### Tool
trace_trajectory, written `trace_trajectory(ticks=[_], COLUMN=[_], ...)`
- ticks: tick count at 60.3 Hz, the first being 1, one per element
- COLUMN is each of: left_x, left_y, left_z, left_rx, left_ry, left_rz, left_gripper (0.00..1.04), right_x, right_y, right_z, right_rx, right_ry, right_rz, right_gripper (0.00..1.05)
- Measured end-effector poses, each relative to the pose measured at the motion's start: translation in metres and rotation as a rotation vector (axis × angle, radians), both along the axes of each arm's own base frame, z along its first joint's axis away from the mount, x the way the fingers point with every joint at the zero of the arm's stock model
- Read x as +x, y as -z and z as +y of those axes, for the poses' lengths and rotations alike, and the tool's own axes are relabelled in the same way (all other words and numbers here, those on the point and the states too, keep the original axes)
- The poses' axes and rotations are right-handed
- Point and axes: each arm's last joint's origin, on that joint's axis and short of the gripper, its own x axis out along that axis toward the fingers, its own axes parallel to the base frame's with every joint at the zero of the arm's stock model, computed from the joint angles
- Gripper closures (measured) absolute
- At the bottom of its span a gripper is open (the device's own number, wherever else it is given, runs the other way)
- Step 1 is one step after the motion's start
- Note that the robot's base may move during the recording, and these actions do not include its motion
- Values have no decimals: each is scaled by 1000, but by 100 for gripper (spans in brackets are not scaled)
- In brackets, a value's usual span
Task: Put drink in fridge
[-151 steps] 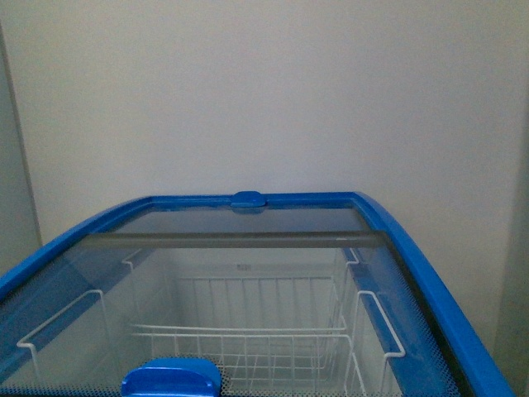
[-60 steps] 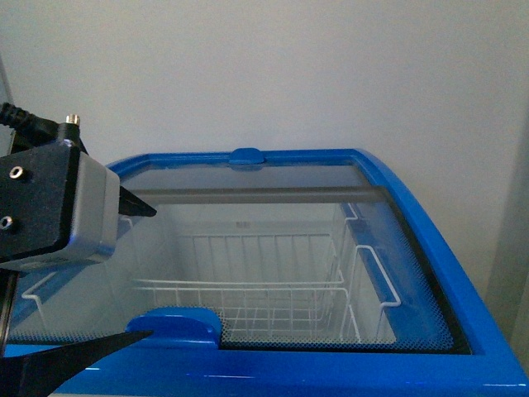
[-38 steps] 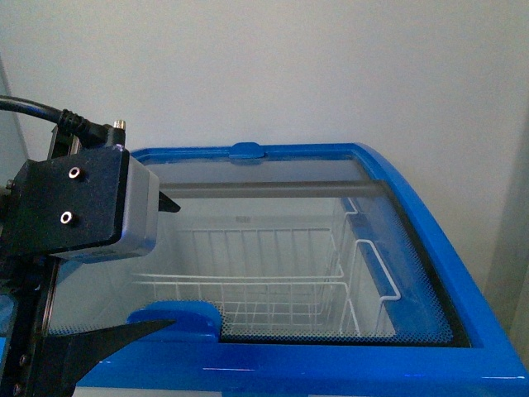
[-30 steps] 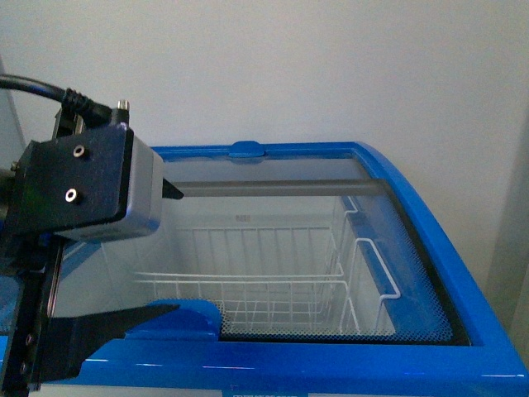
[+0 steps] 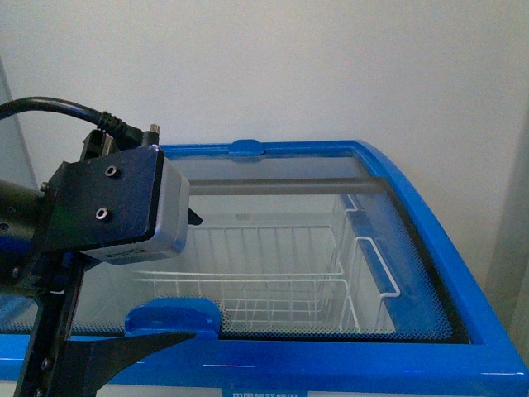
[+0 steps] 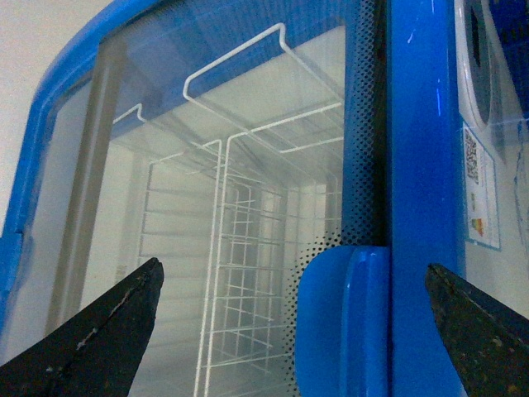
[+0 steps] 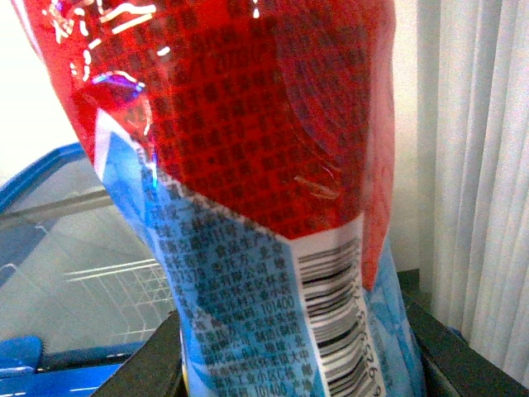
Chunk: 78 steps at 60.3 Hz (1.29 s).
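- Jaws of the left gripper (image 5: 196,277) stood wide apart, straddling the blue handle (image 5: 173,317) at the near rim.
- On the fridge (image 5: 430,248), the glass lid (image 5: 273,169) covered a white wire basket (image 5: 248,289).
- The right gripper (image 7: 297,364), mostly hidden, apparently clamped the drink (image 7: 264,165), a red-and-blue bottle; it was outside the fridge, beside the lid.
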Motion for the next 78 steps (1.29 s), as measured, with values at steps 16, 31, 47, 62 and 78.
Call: trace_trajectory(ticks=[16, 31, 47, 62, 78], left_x=[14, 25, 33, 42, 61], left_y=[0, 7, 11, 17, 18], left_z=[-8, -11, -10, -9, -8], left_rx=[-53, -47, -21, -4, -22], left_ry=[-11, -13, -22, -30, -13], left_rz=[42, 65, 96, 120, 136], left_gripper=[8, 8, 8, 8, 8], right_x=[0, 0, 0, 0, 0], right_y=[0, 0, 0, 0, 0], right_z=[0, 0, 0, 0, 0], right_rx=[0, 0, 0, 0, 0], right_ry=[0, 0, 0, 0, 0], right_rz=[0, 0, 0, 0, 0], right_gripper=[60, 60, 60, 60, 60])
